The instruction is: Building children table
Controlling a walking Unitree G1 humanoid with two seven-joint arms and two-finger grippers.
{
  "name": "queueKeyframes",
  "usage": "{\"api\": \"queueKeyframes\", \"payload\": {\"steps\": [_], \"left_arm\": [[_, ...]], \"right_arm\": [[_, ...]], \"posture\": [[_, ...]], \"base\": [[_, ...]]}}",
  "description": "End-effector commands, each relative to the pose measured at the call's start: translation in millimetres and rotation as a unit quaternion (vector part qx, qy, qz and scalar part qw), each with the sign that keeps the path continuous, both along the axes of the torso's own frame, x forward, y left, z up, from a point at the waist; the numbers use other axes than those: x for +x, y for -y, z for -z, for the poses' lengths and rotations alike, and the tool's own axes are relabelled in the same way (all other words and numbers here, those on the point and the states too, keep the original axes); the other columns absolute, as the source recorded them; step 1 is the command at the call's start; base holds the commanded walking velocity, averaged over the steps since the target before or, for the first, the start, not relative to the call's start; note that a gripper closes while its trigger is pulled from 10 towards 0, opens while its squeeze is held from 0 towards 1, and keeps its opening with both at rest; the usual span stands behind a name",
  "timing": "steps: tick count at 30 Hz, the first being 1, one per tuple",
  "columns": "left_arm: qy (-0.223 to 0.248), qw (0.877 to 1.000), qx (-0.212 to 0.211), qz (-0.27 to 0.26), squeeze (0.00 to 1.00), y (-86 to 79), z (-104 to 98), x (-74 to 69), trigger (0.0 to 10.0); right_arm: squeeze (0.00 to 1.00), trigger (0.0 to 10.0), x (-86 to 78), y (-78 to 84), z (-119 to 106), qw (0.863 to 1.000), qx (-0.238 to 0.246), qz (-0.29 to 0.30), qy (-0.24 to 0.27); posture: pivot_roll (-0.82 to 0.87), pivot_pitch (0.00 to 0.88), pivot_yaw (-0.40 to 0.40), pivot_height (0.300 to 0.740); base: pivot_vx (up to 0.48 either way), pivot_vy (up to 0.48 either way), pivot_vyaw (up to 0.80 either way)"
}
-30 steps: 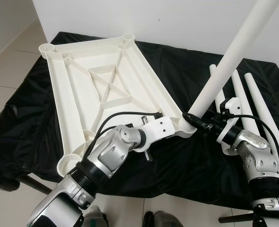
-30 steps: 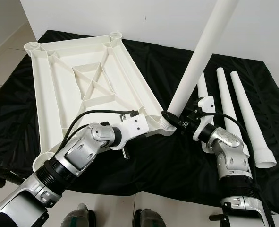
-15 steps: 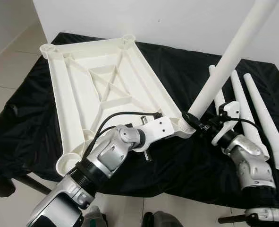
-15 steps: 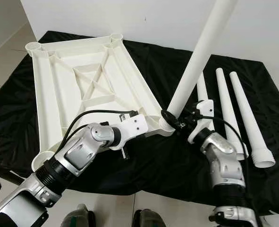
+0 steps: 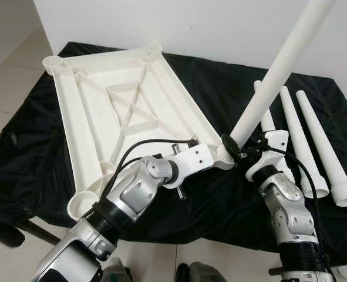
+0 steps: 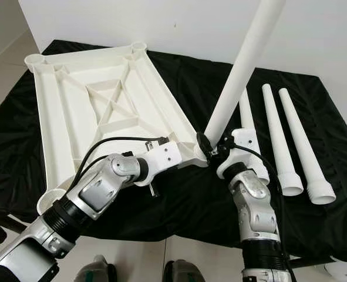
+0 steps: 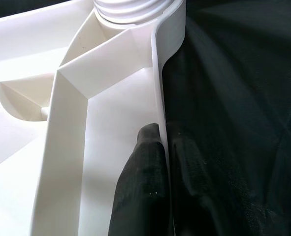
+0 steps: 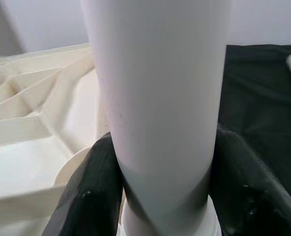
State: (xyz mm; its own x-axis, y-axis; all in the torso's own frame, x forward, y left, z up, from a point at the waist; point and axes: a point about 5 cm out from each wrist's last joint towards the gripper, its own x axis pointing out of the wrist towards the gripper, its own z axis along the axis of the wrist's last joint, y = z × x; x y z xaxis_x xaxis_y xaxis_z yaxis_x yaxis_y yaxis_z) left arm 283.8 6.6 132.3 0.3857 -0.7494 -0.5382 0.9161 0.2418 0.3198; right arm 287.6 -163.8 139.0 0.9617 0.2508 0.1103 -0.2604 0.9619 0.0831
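Fingers (image 7: 143, 182) of the left gripper (image 7: 161, 162) are pressed onto the thin side rim of the white tabletop (image 5: 111, 111), one finger inside the rim and one outside against the black cloth (image 5: 38, 147). From the head views these fingers are hidden behind the white wrist block, so the grip is made out only through the wrist camera. The tabletop is laid underside up on the cloth-covered counter (image 6: 337, 194), its ribs and diagonal braces exposed. Round sockets are seen at its corners; the two far ones (image 5: 53, 60) are seen open, and the near left one (image 5: 79, 205) is partly covered by the left arm.

At the near right corner socket (image 5: 225, 154) a long white table leg (image 5: 273, 76) is seated by its threaded end and is tilted up to the right; its upper end is cut off by the frame edge. Just above the socket it is pinched between the fingers (image 8: 96, 196) of the right gripper (image 6: 211, 148), one on either side.

To the right, three more legs (image 6: 299, 141) are laid side by side on the cloth, wide ends nearest. The innermost leg (image 6: 245, 120) is partly hidden behind the right wrist.
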Motion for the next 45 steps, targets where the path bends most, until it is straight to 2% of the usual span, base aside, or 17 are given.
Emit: {"api": "queueKeyframes", "payload": {"steps": [1, 5, 8, 15, 16, 17, 24, 30, 31, 33, 34, 35, 38, 40, 42, 45], "left_arm": [[0.003, 1.0, 0.004, 0.023, 0.0, 9.2, 2.2, -8.4, 10.0], [0.003, 1.0, 0.003, 0.022, 0.0, 9.2, 2.2, -8.1, 10.0], [0.003, 1.0, 0.002, 0.021, 0.0, 9.4, 0.9, -6.8, 10.0], [0.008, 1.0, 0.001, 0.015, 0.0, 7.9, -1.7, -3.4, 10.0], [0.007, 1.0, 0.001, 0.015, 0.0, 7.8, -1.5, -3.4, 10.0], [0.007, 1.0, 0.002, 0.016, 0.0, 7.8, -1.3, -3.8, 10.0], [0.007, 1.0, 0.002, 0.016, 0.0, 7.9, -1.0, -3.2, 10.0], [0.009, 1.0, 0.002, 0.016, 0.0, 8.4, -1.9, -1.8, 10.0], [0.009, 1.0, 0.002, 0.016, 0.0, 8.4, -2.0, -1.6, 10.0], [0.009, 1.0, 0.002, 0.016, 0.0, 8.4, -2.0, -1.6, 10.0], [0.009, 1.0, 0.002, 0.016, 0.0, 8.2, -2.1, -1.3, 10.0], [0.009, 1.0, 0.002, 0.016, 0.0, 8.2, -2.1, -1.3, 10.0], [0.01, 1.0, 0.004, 0.015, 0.0, 7.0, -2.1, -0.4, 10.0], [0.01, 1.0, 0.004, 0.015, 0.0, 6.8, -2.1, -0.3, 10.0], [0.01, 1.0, 0.005, 0.015, 0.0, 6.1, -1.6, -0.8, 10.0], [0.009, 1.0, 0.005, 0.016, 0.0, 5.7, -1.6, -0.9, 10.0]], "right_arm": [[0.0, 10.0, 0.4, -15.7, 4.0, 0.999, 0.018, 0.015, -0.021], [0.0, 10.0, 1.5, -19.4, 4.6, 0.998, 0.022, 0.054, -0.028], [0.0, 10.0, 7.7, -26.9, 9.3, 0.991, 0.022, 0.121, -0.049], [0.0, 10.0, 10.2, -31.8, 6.3, 0.987, 0.036, 0.149, -0.049], [0.41, 10.0, 10.3, -31.4, 5.6, 0.987, 0.034, 0.148, -0.047], [1.0, 10.0, 9.5, -30.6, 5.0, 0.987, 0.04, 0.147, -0.046], [1.0, 10.0, 7.3, -30.7, 2.7, 0.989, 0.051, 0.134, -0.038], [1.0, 10.0, 6.8, -27.5, -0.3, 0.99, 0.037, 0.136, -0.023], [0.8, 10.0, 7.0, -24.5, -1.8, 0.991, 0.033, 0.128, -0.016], [0.8, 10.0, 7.0, -24.5, -1.8, 0.991, 0.033, 0.128, -0.016], [0.0, 10.0, 7.4, -21.6, -3.7, 0.994, 0.027, 0.104, -0.009], [0.0, 10.0, 7.4, -21.6, -3.7, 0.994, 0.027, 0.104, -0.009], [0.0, 10.0, 10.2, -9.8, -7.7, 1.0, 0.004, 0.013, 0.01], [0.0, 10.0, 11.1, -6.7, -7.9, 1.0, -0.004, -0.001, 0.012], [0.0, 10.0, 14.6, 5.9, -6.6, 0.999, -0.032, -0.039, 0.014], [0.0, 10.0, 16.3, 12.0, -6.4, 0.998, -0.038, -0.057, 0.015]], "posture": [[-0.04, 0.033, -0.06, 0.74], [-0.04, 0.036, -0.059, 0.74], [-0.05, 0.044, -0.055, 0.74], [-0.05, 0.055, -0.051, 0.74], [-0.05, 0.053, -0.05, 0.74], [-0.06, 0.053, -0.048, 0.74], [-0.06, 0.044, -0.044, 0.74], [-0.06, 0.038, -0.04, 0.74], [-0.06, 0.036, -0.039, 0.74], [-0.06, 0.036, -0.039, 0.74], [-0.06, 0.035, -0.038, 0.74], [-0.06, 0.035, -0.038, 0.74], [-0.05, 0.03, -0.035, 0.74], [-0.05, 0.03, -0.036, 0.74], [-0.05, 0.026, -0.036, 0.74], [-0.05, 0.026, -0.035, 0.74]], "base": [[0.0, 0.0, 0.0], [0.0, 0.0, 0.0], [0.0, 0.0, 0.0], [0.0, 0.0, 0.0], [0.0, 0.0, 0.0], [0.0, 0.0, 0.0], [0.0, 0.0, 0.0], [0.0, 0.0, 0.0], [0.0, 0.0, 0.0], [0.0, 0.0, 0.0], [0.0, 0.0, 0.0], [0.0, 0.0, 0.0], [0.0, 0.0, 0.0], [0.0, 0.0, 0.0], [0.0, 0.0, 0.0], [0.0, 0.0, 0.0]]}}
